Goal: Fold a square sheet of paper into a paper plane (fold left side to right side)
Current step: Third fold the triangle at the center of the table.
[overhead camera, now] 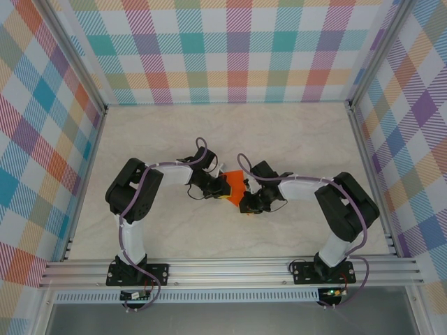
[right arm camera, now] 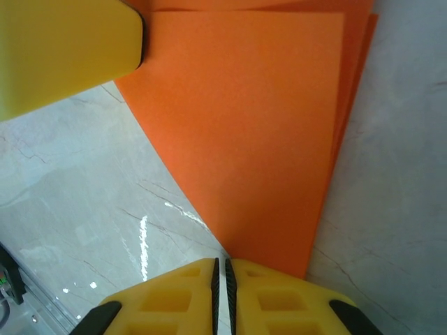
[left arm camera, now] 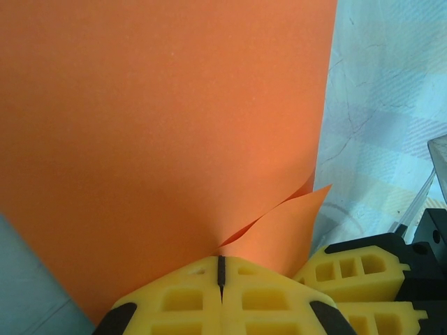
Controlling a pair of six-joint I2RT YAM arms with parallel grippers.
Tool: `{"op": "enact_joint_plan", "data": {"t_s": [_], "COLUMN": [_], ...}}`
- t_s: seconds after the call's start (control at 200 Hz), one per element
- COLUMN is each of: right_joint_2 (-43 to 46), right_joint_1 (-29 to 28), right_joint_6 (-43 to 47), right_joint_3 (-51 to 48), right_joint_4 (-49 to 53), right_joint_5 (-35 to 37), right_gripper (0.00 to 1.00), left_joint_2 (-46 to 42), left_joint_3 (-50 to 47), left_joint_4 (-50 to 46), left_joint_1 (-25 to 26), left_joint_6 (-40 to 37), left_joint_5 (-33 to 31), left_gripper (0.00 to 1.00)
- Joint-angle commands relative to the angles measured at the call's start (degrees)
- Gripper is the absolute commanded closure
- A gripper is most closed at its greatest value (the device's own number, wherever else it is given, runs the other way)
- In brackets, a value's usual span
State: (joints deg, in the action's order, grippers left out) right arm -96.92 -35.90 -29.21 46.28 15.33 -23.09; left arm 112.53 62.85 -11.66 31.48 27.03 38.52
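Mid-table, left gripper (left arm camera: 221, 271) clamped on the square sheet of paper (left arm camera: 154, 139), right gripper (right arm camera: 223, 271) slightly open at its edge

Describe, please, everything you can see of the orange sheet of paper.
The orange sheet is thin, matte, bright orange paper, folded over so that layered edges show along one side and two layers part near one corner. It is near the middle of the table. The left tool is shut on one edge; the right tool is slightly open at a corner.
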Motion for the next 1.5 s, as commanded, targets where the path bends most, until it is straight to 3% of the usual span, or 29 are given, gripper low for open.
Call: {"op": "enact_joint_plan", "data": {"t_s": [0.0,0.27,0.535,0.985,1.495], "right_joint_2": [1.4,7.6,15.2,-0.7,-4.1], "right_joint_1": [0.8,1.2,1.2,0.4,0.3], "right_joint_6": [-2.2,-3.8,-2.5,-5.7,-6.7], "right_joint_3": [-4.5,-9.6,-1.6,5.4,0.9], "right_joint_4": [5.2,5.6,12.3,7.7,9.1], "right_joint_5": [1.2,1.6,2.5,2.6,7.4], "right_gripper": [0.86,0.87,0.85,0.96,0.98], "left_joint_2": [3.0,2.9,2.5,2.1,-8.0], "left_joint_3": [-0.1,0.6,0.9,1.3,-1.8], "left_joint_4": [-3.0,-3.5,-3.7,-3.8,-2.3], "left_joint_1": [0.6,0.6,0.6,0.6,2.9], "left_joint_6": [-1.6,-1.8,-1.8,-2.1,0.0], "left_joint_5": [-4.7,-4.7,-4.7,-4.5,-3.8], "left_gripper": [1.0,1.0,1.0,1.0,0.97]}}
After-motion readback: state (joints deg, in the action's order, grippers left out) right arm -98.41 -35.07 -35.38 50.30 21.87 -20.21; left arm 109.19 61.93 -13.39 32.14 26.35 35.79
